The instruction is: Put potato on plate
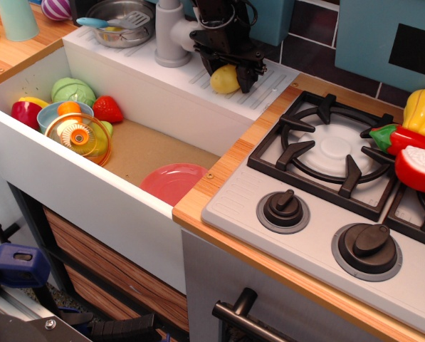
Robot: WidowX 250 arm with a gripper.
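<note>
So the potato [224,79] is sitting on the ribbed white drainboard [269,84] behind the sink, with the black gripper [228,73] clamped around it, one finger on each side. Its long axis runs roughly from 1 o'clock down to 7 o'clock, fat end toward the sink. Whether it's touching the ribs or just off them, I can't tell.

The plate [173,182] is down in the sink basin [137,146] at about 7 o'clock from the potato, well apart from it, lying flat in the near right corner with nothing on it.

Over at 9 o'clock from the plate there's a light-blue bowl [50,112] with a small orange ball [68,107] in it, and a transparent orange lid [79,135] leaning against its front. Around the bowl: a green cabbage [73,90], a strawberry [107,108] and a red-and-yellow piece [25,110].

Up at 10 o'clock from the potato, a metal pot [119,21] holds a blue-handled spatula [112,21]. The stove [326,189] is at 4 o'clock.
</note>
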